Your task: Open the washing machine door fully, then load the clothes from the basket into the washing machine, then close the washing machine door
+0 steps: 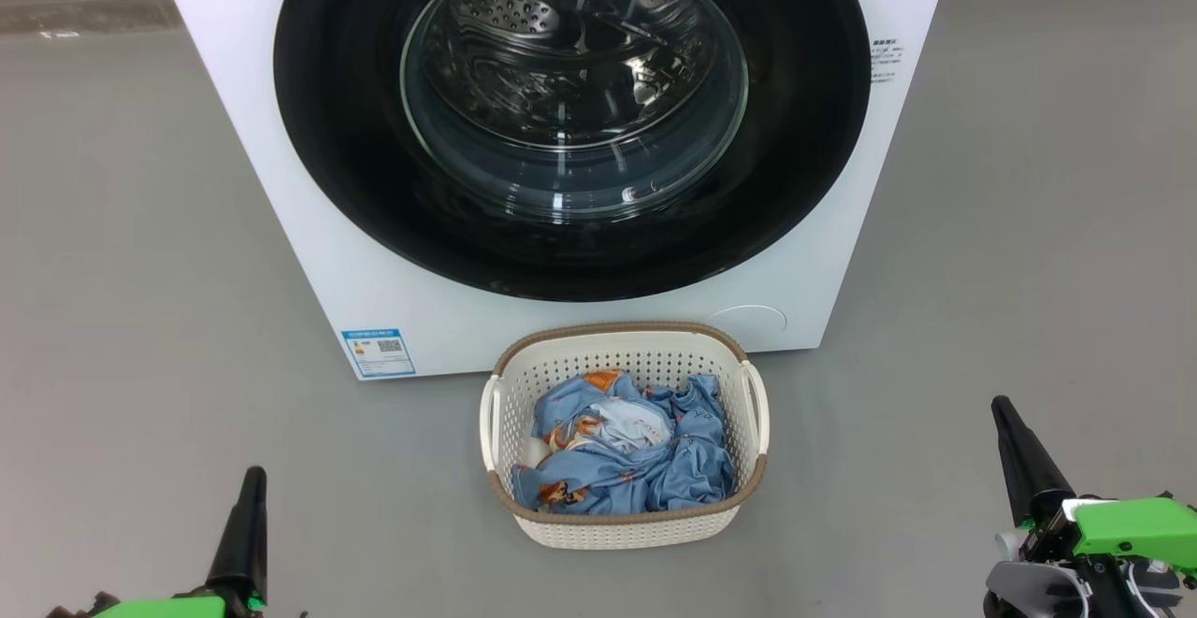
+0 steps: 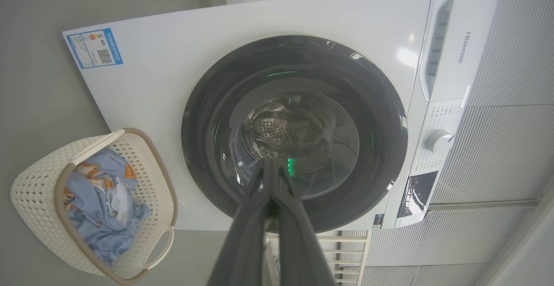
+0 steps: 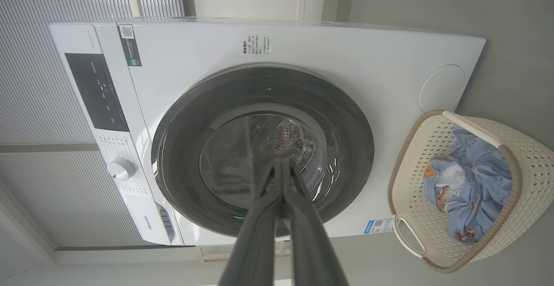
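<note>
Washing machine door (image 1: pixel 572 104) shut flat against the front of the machine, with both robot arms held low and well back from it. Left gripper (image 1: pixel 252 482): two long dark fingers pressed together to a single point, holding nothing, aimed toward the machine. Right gripper (image 1: pixel 1002 408): likewise closed tight and empty, with a green housing behind it. Between the two grippers and ahead of them, a cream basket (image 1: pixel 617 529) with a brown rim stands on the grey floor (image 1: pixel 140 272), just in front of the machine's bottom edge, near its middle. In the basket lies a crumpled heap of light blue clothes (image 1: pixel 636 468) printed with orange-brown figures, with some white cloth among them. Behind it rises the white washing machine (image 1: pixel 374 309). The door's wide black rim rings a clear glass window, through which the steel drum shows. A small blue label (image 1: pixel 378 352) sits at the front's lower left corner.
</note>
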Robot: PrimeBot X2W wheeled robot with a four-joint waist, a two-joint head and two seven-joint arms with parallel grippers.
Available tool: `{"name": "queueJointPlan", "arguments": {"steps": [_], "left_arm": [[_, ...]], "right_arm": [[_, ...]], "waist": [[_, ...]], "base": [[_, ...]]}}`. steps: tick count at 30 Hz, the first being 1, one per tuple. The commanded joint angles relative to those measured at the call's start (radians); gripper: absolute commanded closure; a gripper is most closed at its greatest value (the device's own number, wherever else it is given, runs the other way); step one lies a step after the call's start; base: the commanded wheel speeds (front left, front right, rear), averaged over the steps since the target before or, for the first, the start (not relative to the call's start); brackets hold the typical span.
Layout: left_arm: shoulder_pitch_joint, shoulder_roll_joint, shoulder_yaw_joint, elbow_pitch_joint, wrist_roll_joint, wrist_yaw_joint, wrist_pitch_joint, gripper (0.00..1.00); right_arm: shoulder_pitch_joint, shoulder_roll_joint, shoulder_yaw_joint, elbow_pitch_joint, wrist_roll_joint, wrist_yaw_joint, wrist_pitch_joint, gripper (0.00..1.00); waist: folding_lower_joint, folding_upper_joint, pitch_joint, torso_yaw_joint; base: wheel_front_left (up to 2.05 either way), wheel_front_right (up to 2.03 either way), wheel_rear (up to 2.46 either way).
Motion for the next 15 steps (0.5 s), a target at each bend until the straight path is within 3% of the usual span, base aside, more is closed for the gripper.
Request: {"name": "queueJointPlan", "arguments": {"steps": [1, 2, 3, 12, 15], "left_arm": [[-0.042, 0.009, 0.031, -0.019, -0.008, -0.007, 0.000, 1.00], [-0.042, 0.009, 0.031, -0.019, -0.008, -0.007, 0.000, 1.00], [0.001, 0.000, -0.001, 0.003, 0.000, 0.001, 0.000, 0.00], [0.008, -0.005, -0.011, 0.013, 0.003, 0.001, -0.017, 0.00], [0.005, -0.005, -0.015, 0.006, 0.005, 0.001, -0.024, 0.00]], "right_arm": [[-0.044, -0.009, 0.019, -0.025, -0.002, 0.006, 0.004, 1.00], [-0.044, -0.009, 0.019, -0.025, -0.002, 0.006, 0.004, 1.00], [0.001, 0.001, 0.000, 0.003, 0.000, 0.000, 0.000, 0.00], [0.008, 0.008, 0.009, 0.018, 0.013, 0.000, -0.017, 0.00], [0.005, 0.008, 0.013, 0.012, 0.018, 0.000, -0.025, 0.00]], "waist": [[0.0000, 0.0000, 0.000, 0.000], [0.0000, 0.0000, 0.000, 0.000], [0.0000, 0.0000, 0.000, 0.000], [0.0022, 0.0000, 0.000, 0.001], [0.0007, 0.0000, 0.002, 0.000]], "base": [[0.00, 0.00, 0.00], [0.00, 0.00, 0.00], [0.00, 0.00, 0.00], [0.00, 0.00, 0.00], [0.00, 0.00, 0.00]]}}
